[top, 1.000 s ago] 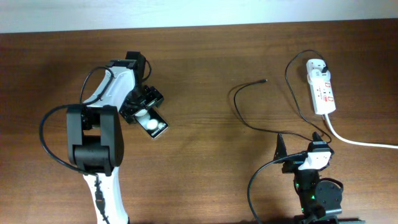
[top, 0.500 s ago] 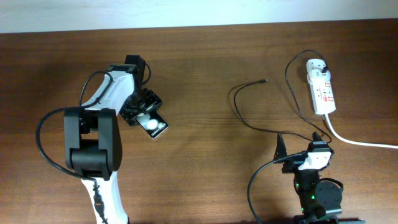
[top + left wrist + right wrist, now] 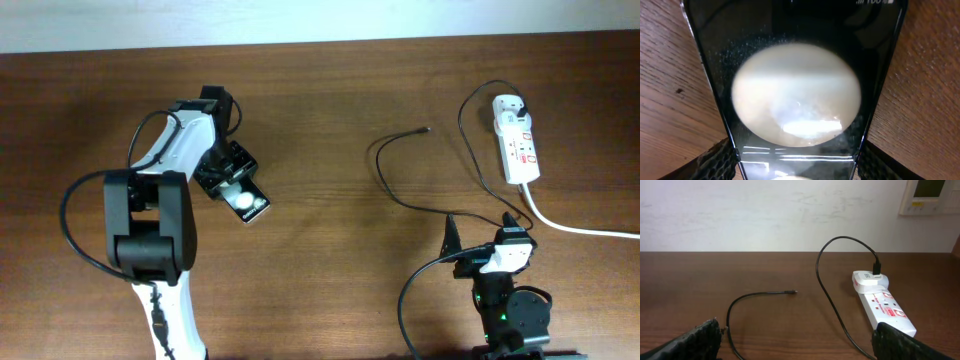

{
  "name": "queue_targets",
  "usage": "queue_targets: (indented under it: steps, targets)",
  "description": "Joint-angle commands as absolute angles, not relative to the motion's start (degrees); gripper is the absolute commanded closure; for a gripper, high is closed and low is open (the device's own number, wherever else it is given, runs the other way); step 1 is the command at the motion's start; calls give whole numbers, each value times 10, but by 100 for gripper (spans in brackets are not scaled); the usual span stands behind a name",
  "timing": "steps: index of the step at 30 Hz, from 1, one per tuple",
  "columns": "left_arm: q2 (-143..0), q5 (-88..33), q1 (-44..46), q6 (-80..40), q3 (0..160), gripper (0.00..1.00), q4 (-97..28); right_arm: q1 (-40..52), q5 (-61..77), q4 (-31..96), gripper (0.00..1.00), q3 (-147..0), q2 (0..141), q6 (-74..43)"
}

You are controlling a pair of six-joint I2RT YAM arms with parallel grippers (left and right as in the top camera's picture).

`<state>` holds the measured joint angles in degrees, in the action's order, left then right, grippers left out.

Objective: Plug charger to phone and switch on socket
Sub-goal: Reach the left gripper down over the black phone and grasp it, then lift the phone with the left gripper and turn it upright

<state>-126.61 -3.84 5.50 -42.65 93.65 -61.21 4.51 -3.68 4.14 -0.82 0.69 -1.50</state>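
Pinching the phone (image 3: 250,203) by its side edges, the left gripper (image 3: 228,172) sits left of centre in the overhead view. In the left wrist view its padded fingers (image 3: 715,161) press against the black body at the bottom corners of the frame, and one white round patch (image 3: 796,95) fills the middle. The phone lies tilted on the wooden table (image 3: 330,250), its free end pointing to the lower right. At the bottom right of the overhead view, the right gripper (image 3: 482,228) has its fingers spread wide apart with nothing between them. Just above it the charger (image 3: 380,170) loops across the wood, its connector tip (image 3: 427,129) lying loose right of centre. The charger's white plug (image 3: 876,271) sits in the near end of the socket (image 3: 517,140) at the upper right. A thick white cord (image 3: 580,228) runs from the socket to the right edge.
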Motion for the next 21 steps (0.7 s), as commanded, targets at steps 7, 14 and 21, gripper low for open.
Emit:
queue_targets:
  steps: [7, 14, 21]
  targets:
    - [-1317, -36, 58, -376, 1023, 35, -700, 49, -46, 41, 1, -3, 4, -17]
    - [-1317, -37, 59, -350, 1122, 34, -793, 49, -46, 41, 1, -3, 4, -17]
    - [-1279, -36, 59, -315, 1308, 35, -942, 49, -46, 41, 1, -3, 4, -17]
